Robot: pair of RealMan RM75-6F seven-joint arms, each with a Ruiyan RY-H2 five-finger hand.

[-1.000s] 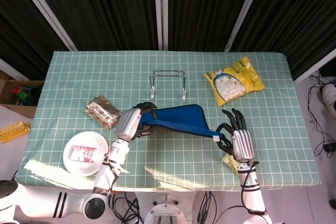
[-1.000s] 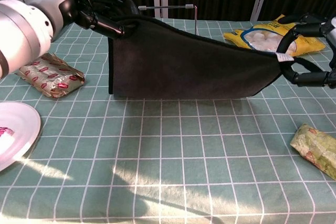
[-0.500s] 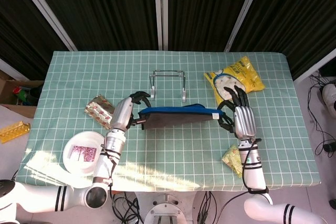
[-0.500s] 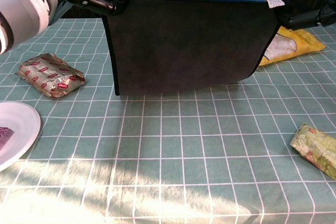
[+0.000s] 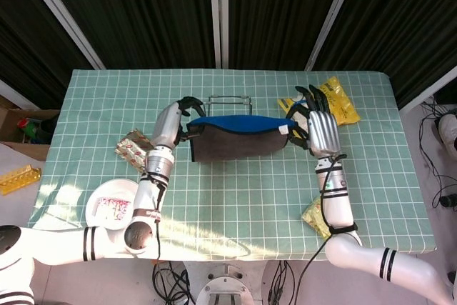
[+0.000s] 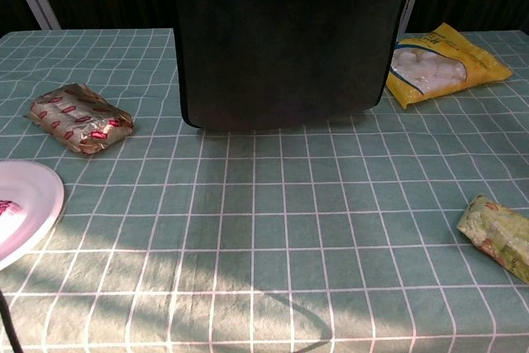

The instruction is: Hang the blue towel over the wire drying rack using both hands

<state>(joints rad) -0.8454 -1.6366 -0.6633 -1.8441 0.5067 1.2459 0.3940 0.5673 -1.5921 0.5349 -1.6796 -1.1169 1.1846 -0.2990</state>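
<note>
Both hands are up off the table with the cloth stretched between them. The left hand has its fingers closed on one top corner of the blue towel, and the right hand pinches the other top corner, several of its fingers fanned out above. The towel hangs from them as a sheet, its top edge running left to right and sagging a little in the middle.

What matters for the next move is that the wire drying rack stands just behind the towel, on the far side from the robot, and its top bar runs the same way as the towel's held edge. The left hand looks nearer the rack's end than the right; the right hand is over by the yellow snack bag.

The head view shows rack, hands and top edge together. The chest view shows the towel's dark face, with a strip of its blue side at the top, hanging clear of the checked tablecloth; the rack is hidden behind it and the hands are out of frame.
</note>
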